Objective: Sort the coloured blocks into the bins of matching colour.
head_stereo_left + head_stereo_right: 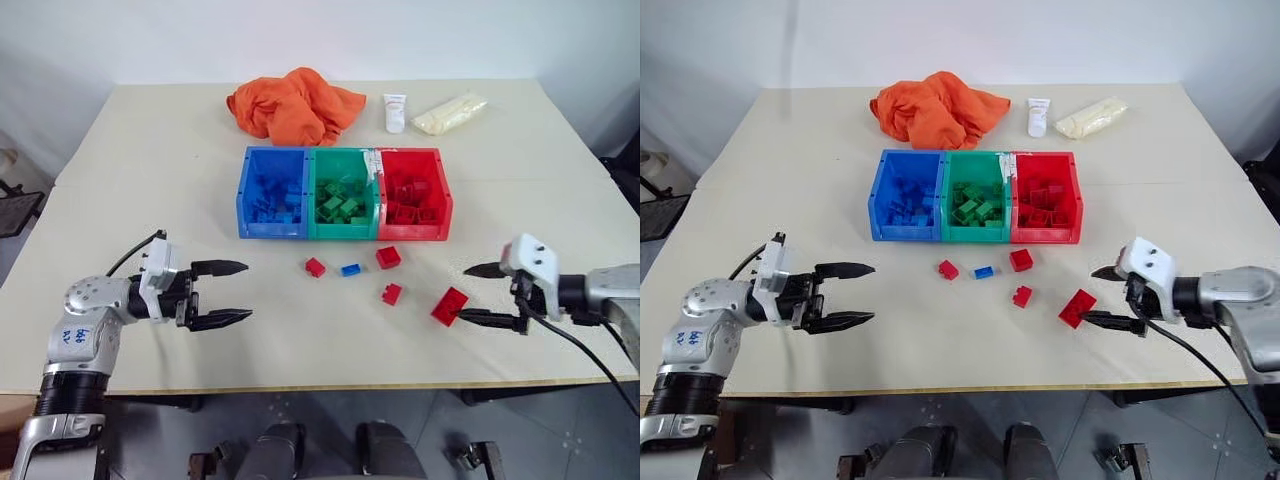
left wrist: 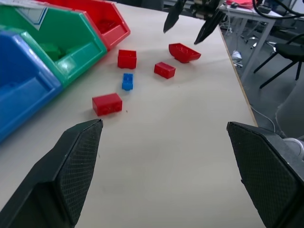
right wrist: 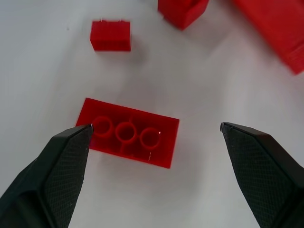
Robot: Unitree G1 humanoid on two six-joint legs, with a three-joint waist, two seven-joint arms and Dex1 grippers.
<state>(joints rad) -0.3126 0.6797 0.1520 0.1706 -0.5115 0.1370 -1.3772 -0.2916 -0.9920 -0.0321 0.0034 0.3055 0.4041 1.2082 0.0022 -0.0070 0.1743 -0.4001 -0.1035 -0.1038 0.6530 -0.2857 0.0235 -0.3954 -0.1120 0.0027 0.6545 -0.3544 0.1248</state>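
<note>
Bright even light, soft shadows (sharp)

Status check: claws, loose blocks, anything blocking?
Both claws open, empty: left claw, right claw. Right at large red block, upside down. Five blocks loose before the bins. Nothing in the way.

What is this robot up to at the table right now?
It is sorting blocks into the blue, green and red bins. Five blocks still lie loose in front of them: four red and one blue block. The right gripper is open beside the large red block, which lies underside up, not yet gripped. The left gripper is open and holds nothing.
</note>
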